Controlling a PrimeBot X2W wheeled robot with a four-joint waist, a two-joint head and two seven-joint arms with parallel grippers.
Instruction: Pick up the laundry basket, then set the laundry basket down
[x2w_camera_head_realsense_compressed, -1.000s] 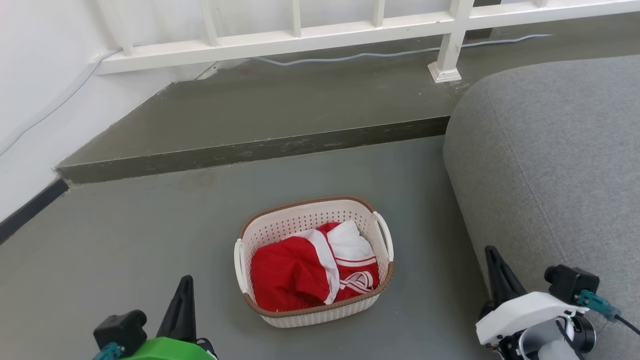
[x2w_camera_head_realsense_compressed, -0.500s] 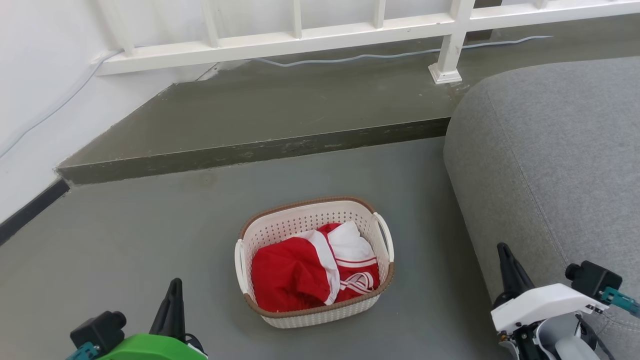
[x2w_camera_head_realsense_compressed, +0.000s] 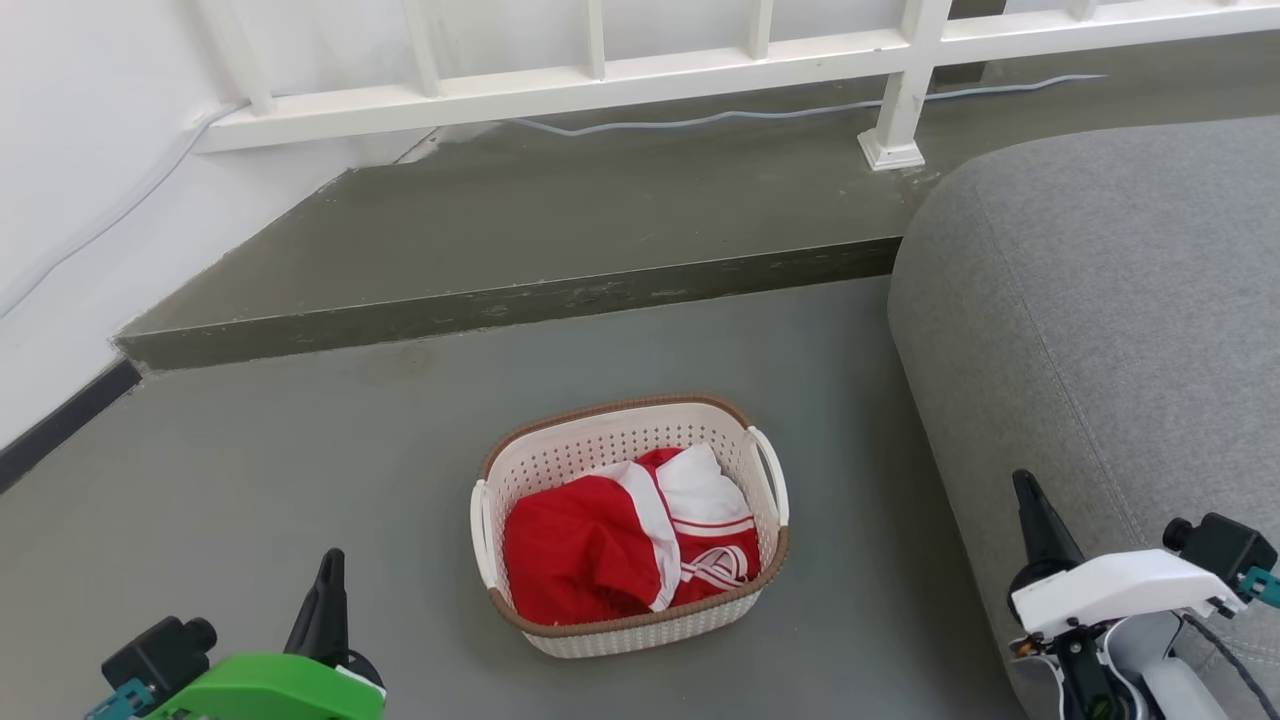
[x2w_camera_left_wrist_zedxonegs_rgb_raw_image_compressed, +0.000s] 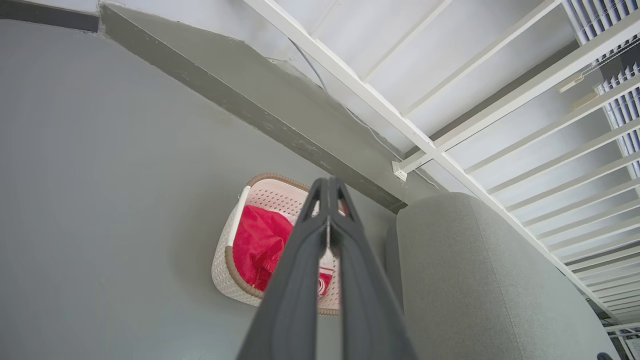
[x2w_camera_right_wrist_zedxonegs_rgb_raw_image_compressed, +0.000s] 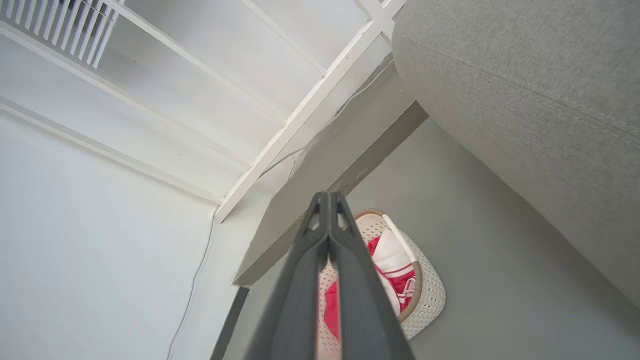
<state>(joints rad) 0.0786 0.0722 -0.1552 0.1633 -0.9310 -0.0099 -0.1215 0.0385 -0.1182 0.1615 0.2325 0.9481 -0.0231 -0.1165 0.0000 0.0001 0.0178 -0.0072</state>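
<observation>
The laundry basket (x2w_camera_head_realsense_compressed: 640, 632) stands on the grey floor, cream-white and perforated, with a brown rim and white side handles. Red and white clothing (x2w_camera_head_realsense_compressed: 620, 540) lies inside it. My left gripper (x2w_camera_head_realsense_compressed: 329, 558) sits low to the basket's left, apart from it, fingers shut on nothing. My right gripper (x2w_camera_head_realsense_compressed: 1023, 482) is to the basket's right, beside the sofa, also shut and empty. In the left wrist view the shut left gripper (x2w_camera_left_wrist_zedxonegs_rgb_raw_image_compressed: 328, 182) overlaps the basket (x2w_camera_left_wrist_zedxonegs_rgb_raw_image_compressed: 222, 265). The right wrist view has the right gripper (x2w_camera_right_wrist_zedxonegs_rgb_raw_image_compressed: 327, 196) above the basket (x2w_camera_right_wrist_zedxonegs_rgb_raw_image_compressed: 430, 295).
A grey sofa (x2w_camera_head_realsense_compressed: 1100, 300) fills the right side, close to the right gripper. A raised concrete step (x2w_camera_head_realsense_compressed: 520, 300) runs behind the basket, with a white railing (x2w_camera_head_realsense_compressed: 700, 70) and a cable (x2w_camera_head_realsense_compressed: 700, 120) on it. A white wall (x2w_camera_head_realsense_compressed: 70, 200) stands at the left.
Both grippers have drawn back toward the bottom corners of the head view, the left to the lower left and the right to the lower right. The basket has not moved.
</observation>
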